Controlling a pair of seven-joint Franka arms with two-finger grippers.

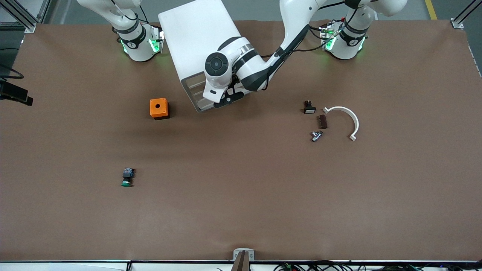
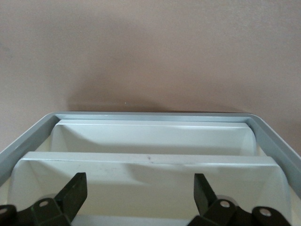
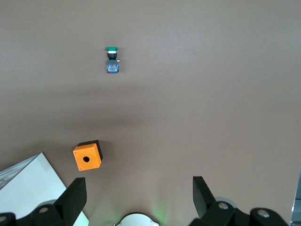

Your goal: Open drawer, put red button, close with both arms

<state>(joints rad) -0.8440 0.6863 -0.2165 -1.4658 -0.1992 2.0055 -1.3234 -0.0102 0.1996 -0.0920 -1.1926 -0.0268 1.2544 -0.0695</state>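
No red button shows in any view. The white drawer cabinet [image 1: 192,34] stands between the two arm bases, with its grey-framed front [image 1: 194,94] facing the front camera. My left gripper [image 1: 226,98] is at that front, open and empty. In the left wrist view its fingertips [image 2: 75,188] stand wide apart just over a white drawer front [image 2: 150,162] inside the grey frame [image 2: 155,115]. My right gripper [image 3: 138,186] is open and empty, held high at the left edge of the front view.
An orange box with a hole [image 1: 158,108] [image 3: 87,157] sits beside the cabinet toward the right arm's end. A green-capped switch [image 1: 127,177] [image 3: 112,59] lies nearer the front camera. Toward the left arm's end lie a small black part [image 1: 308,107], a brown block [image 1: 323,121], a metal fitting [image 1: 316,135] and a white curved piece [image 1: 348,116].
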